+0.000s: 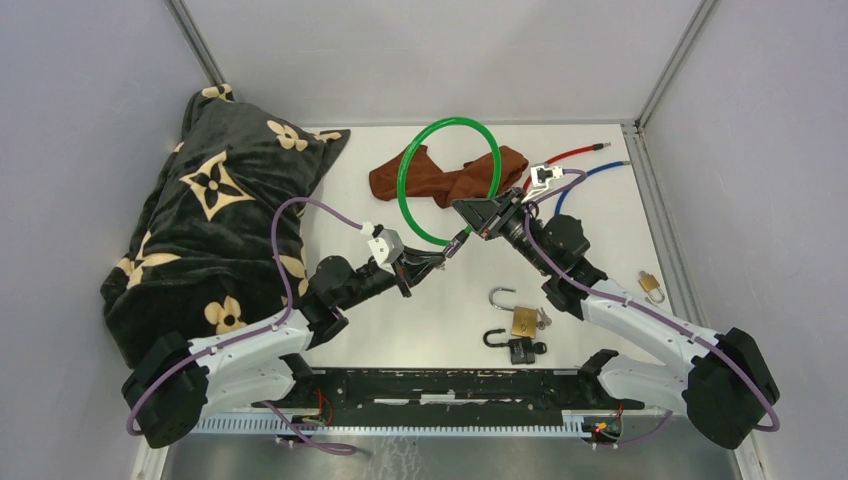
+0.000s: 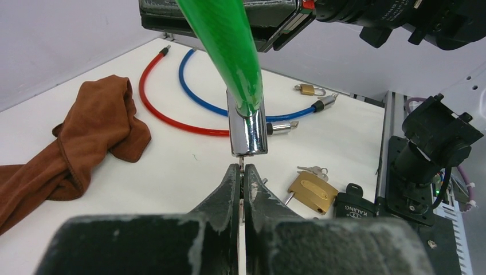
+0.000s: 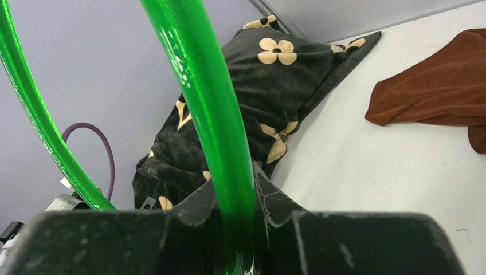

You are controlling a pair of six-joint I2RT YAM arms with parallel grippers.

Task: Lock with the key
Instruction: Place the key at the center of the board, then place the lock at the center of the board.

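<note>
— Where's my left gripper [image 2: 242, 172]?
— I have it pinched shut on the key [image 2: 241, 165], whose tip meets the chrome barrel [image 2: 248, 129] of the green cable lock [image 2: 229, 46].
— And my right gripper [image 3: 234, 184]?
— Clamped around the green cable, holding the lock up above the table [image 1: 450, 300], between the arms.

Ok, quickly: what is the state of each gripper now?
Left gripper: closed on the key.
Right gripper: closed around the green cable.
</note>
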